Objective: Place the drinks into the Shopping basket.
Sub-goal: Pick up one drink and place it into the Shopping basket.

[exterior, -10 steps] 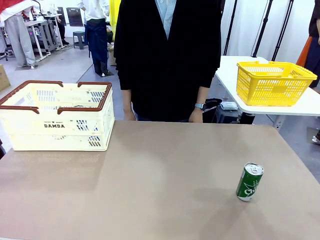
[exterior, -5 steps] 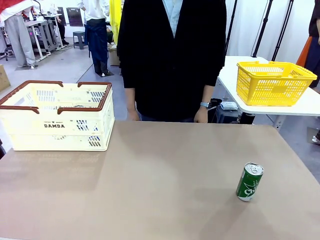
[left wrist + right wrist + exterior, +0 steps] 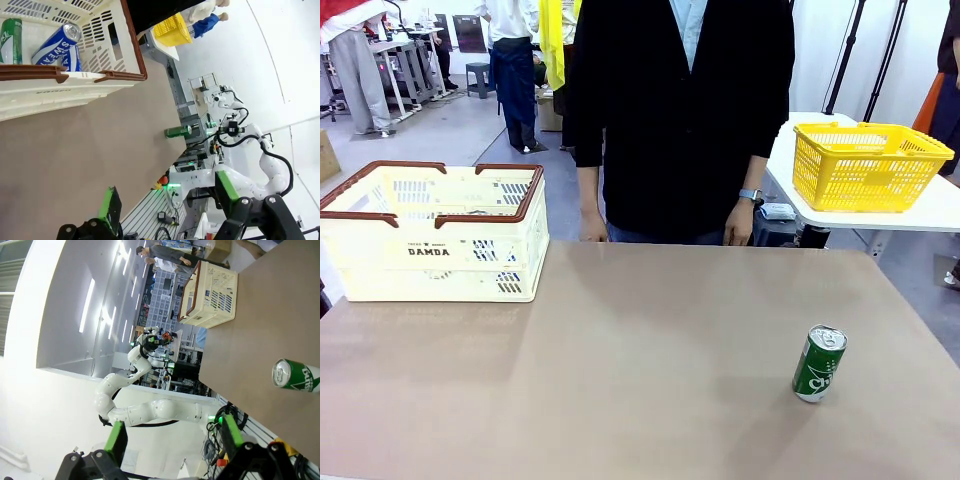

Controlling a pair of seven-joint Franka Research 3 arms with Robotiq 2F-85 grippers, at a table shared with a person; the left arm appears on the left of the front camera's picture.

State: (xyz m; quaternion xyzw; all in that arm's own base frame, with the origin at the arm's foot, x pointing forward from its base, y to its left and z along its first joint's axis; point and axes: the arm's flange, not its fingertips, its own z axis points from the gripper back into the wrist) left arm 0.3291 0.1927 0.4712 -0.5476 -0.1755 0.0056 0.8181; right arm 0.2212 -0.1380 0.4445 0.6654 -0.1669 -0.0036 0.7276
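1. Only the person (image 3: 685, 120) moved, stepping a little toward my right behind the surface (image 3: 640, 330); the rest stayed put.
2. My left tool (image 3: 170, 197) and right tool (image 3: 175, 436) both hung open and empty.
3. One green can (image 3: 819, 363) stood upright on the surface's right side, well apart from the Shopping basket (image 3: 430, 250).
4. Two blue cans (image 3: 57, 46) and a second green can (image 3: 11, 34) sat inside that basket.
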